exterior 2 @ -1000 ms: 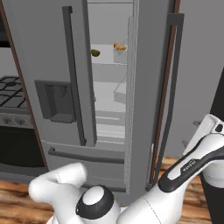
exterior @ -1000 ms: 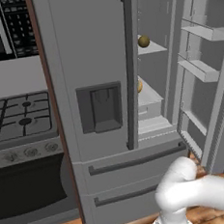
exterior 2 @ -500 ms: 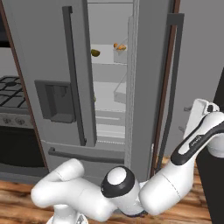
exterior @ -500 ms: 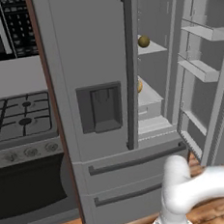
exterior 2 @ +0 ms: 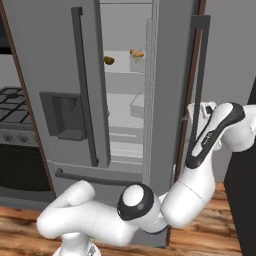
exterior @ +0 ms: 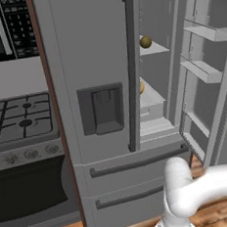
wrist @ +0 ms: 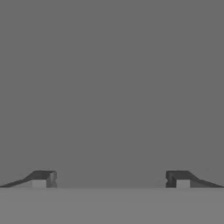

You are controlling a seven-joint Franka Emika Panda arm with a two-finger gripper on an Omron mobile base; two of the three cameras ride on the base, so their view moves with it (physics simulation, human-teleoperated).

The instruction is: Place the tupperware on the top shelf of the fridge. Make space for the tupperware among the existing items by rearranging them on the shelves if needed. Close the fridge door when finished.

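The fridge (exterior: 90, 54) has its left door shut and its right door (exterior: 211, 66) swung open. On the top shelf (exterior: 154, 49) lies a brown-green round fruit (exterior: 145, 42); an orange item (exterior: 141, 87) sits on the shelf below. From the right base view the fruit (exterior 2: 109, 60) and orange foods (exterior 2: 136, 52) behind a door bin show. My gripper (exterior 2: 192, 115) is at the outer face of the open door (exterior 2: 172, 100), beside its dark handle (exterior 2: 198, 75). In the hand view the gripper (wrist: 110, 179) is open on a flat grey surface. The tupperware is out of view.
A gas stove (exterior: 20, 119) with an oven below stands left of the fridge, a microwave (exterior: 4, 27) above it. Two fridge drawers (exterior: 135, 167) sit under the doors. A dark cabinet edge (exterior 2: 242, 200) stands at the right. The floor is wood.
The hand has swung left and up from the right edge to the open door's outer face. The elbow has shifted right. The jaws stay wide apart.
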